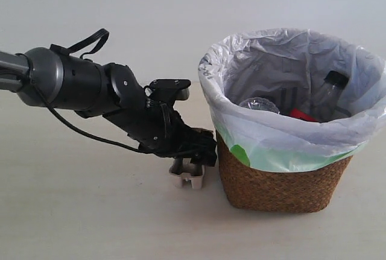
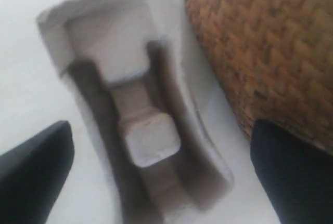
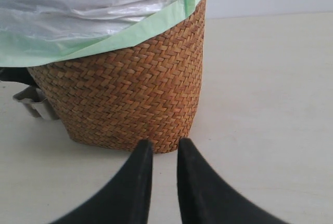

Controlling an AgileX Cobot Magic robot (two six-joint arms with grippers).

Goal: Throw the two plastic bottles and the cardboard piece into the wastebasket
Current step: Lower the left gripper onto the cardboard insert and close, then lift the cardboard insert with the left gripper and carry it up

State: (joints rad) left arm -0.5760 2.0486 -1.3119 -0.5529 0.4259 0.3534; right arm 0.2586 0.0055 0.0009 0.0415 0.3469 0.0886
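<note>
The cardboard piece point(image 1: 187, 174) point(image 2: 140, 125), pale moulded pulp with ridges, lies on the table just to the left of the wastebasket point(image 1: 280, 181) point(image 2: 265, 47) point(image 3: 130, 94). My left gripper point(image 1: 196, 156) point(image 2: 161, 130) hovers just over it, open wide, one finger on each side and neither touching. Inside the bag are both bottles: the black cap point(image 1: 336, 79) and red label point(image 1: 301, 115) of one, and the clear body of the other point(image 1: 259, 104), whose cap is hidden. My right gripper point(image 3: 165, 143) is nearly shut and empty, raised above the table facing the basket.
The white bag point(image 1: 289, 91) with a green hem point(image 3: 130, 31) folds over the basket rim. Bare beige tabletop point(image 1: 78, 212) lies left of and in front of the basket. A plain wall stands behind.
</note>
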